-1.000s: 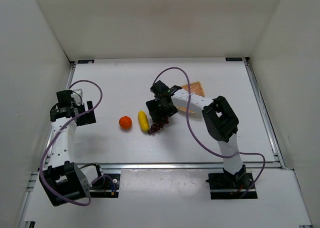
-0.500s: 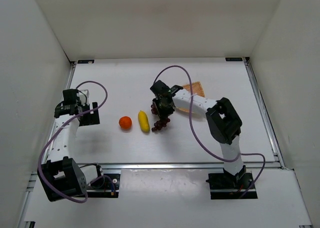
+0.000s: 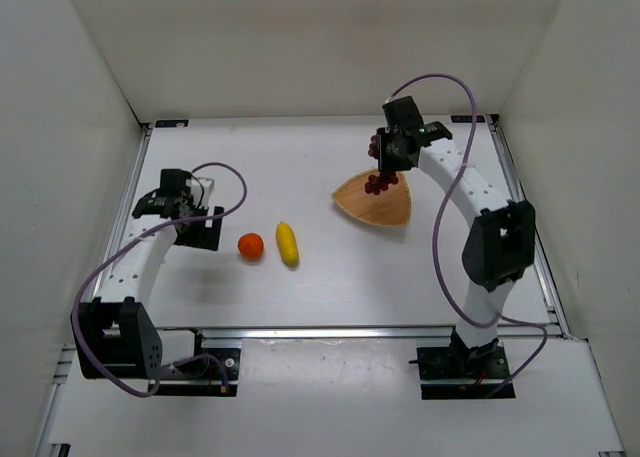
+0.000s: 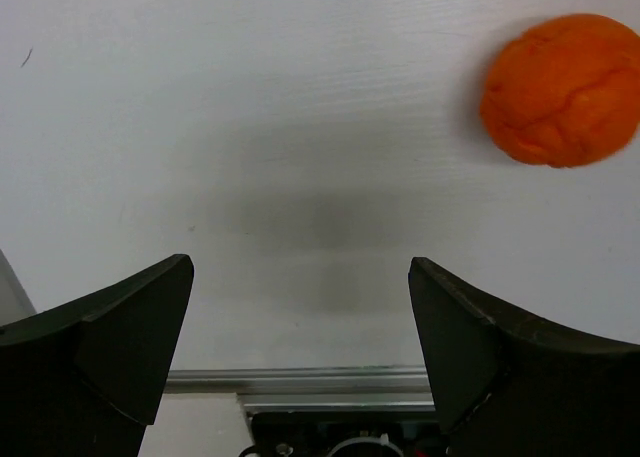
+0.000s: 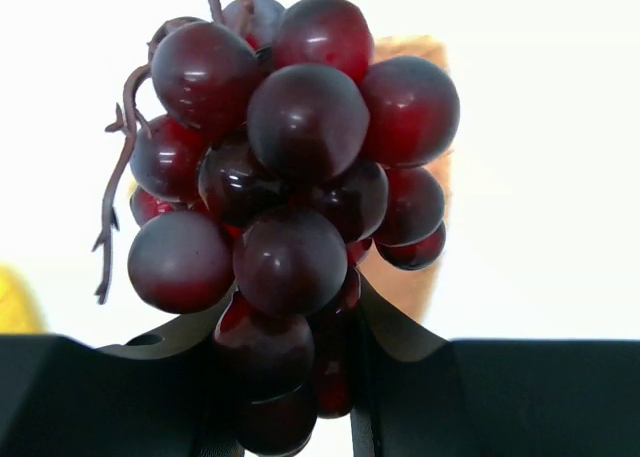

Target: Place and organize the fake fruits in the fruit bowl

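Grapes [image 3: 378, 183] went up from beside banana [image 3: 287, 243] to over bowl [image 3: 372, 208], hanging at its 12 o'clock rim, R gripper [image 5: 290, 377] clamped on them, L gripper [image 4: 300, 277] came nearer orange [image 3: 250, 245], at its 9 o'clock, fingers [image 4: 110, 337] apart, orange & banana at bowl's 8 o'clock

- No writing, label, brand, number or sign can be read in any view.
- The round orange plastic ball [image 4: 560, 89] and the dark red plastic grape bunch [image 5: 290, 207] have plain surfaces.
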You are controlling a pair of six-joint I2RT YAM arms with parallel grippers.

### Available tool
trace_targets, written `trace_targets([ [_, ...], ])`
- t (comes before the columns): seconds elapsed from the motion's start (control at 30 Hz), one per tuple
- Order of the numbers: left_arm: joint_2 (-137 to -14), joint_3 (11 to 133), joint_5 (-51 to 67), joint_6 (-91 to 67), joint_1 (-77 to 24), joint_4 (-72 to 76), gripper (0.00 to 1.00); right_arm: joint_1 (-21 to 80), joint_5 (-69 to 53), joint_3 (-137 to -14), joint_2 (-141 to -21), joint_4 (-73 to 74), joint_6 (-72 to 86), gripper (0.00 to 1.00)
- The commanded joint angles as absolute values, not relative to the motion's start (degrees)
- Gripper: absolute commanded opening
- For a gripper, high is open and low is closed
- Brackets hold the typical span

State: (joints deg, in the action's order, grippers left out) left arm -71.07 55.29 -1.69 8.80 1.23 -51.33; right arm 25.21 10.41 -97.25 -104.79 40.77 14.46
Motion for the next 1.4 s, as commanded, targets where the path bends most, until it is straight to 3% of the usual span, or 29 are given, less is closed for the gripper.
trace_targets([
  [0.0, -73.63, 62.29, -3.60, 11.68, -5.60, -53.34, 1.00, 23.38, 12.48, -102.73, -112.04, 43.85, 10.99, 0.19],
  [0.17, -80.06, 68.20, -1.68, 10.29, -12.03, -56.25, 1.00, 21.62, 12.92, -108.28, -120.23, 45.00, 10.37, 0.26],
  [0.27, -84.10, 68.82, -0.10, 9.67, -14.93, -57.56, 1.00, 20.30, 12.92, -108.98, -122.26, 46.32, 11.59, 0.59],
  [0.3, -85.85, 68.82, -0.09, 9.06, -15.72, -57.57, 1.00, 19.69, 12.92, -108.98, -122.78, 46.84, 11.60, 0.78],
  [0.37, -87.53, 68.29, -0.09, 8.44, -18.01, -57.05, 1.00, 19.69, 12.39, -108.98, -121.91, 46.85, 12.30, 0.92],
  [0.43, -89.20, 67.77, -0.09, 8.44, -19.15, -55.39, 1.00, 19.69, 11.87, -108.19, -119.64, 46.85, 12.30, 1.00],
  [0.83, -98.87, 68.99, 2.29, 7.91, -20.83, -51.59, 0.99, 19.69, 11.07, -97.65, -104.16, 44.30, 14.85, 1.00],
  [0.9, -99.67, 68.99, 2.29, 7.91, -20.83, -50.28, 0.94, 19.69, 11.07, -96.07, -102.49, 44.30, 14.85, 1.00],
  [0.97, -100.28, 68.99, 2.29, 7.91, -20.83, -49.75, 0.81, 19.69, 11.60, -95.02, -101.43, 44.30, 14.85, 1.00],
  [1.17, -100.28, 69.61, 1.68, 7.38, -20.83, -49.13, 0.69, 19.69, 12.13, -91.14, -99.23, 43.77, 15.38, 1.00],
  [1.2, -100.28, 69.61, 1.67, 7.38, -20.83, -49.13, 0.62, 19.69, 12.13, -90.19, -98.62, 43.25, 15.38, 1.00],
  [1.27, -99.67, 70.13, 1.14, 7.38, -20.83, -49.74, 0.55, 19.69, 12.13, -89.31, -98.00, 43.24, 15.91, 1.00],
  [1.37, -98.27, 75.30, -1.48, 8.78, -22.41, -52.46, 0.55, 19.69, 12.13, -87.19, -95.99, 42.71, 16.44, 1.00],
])
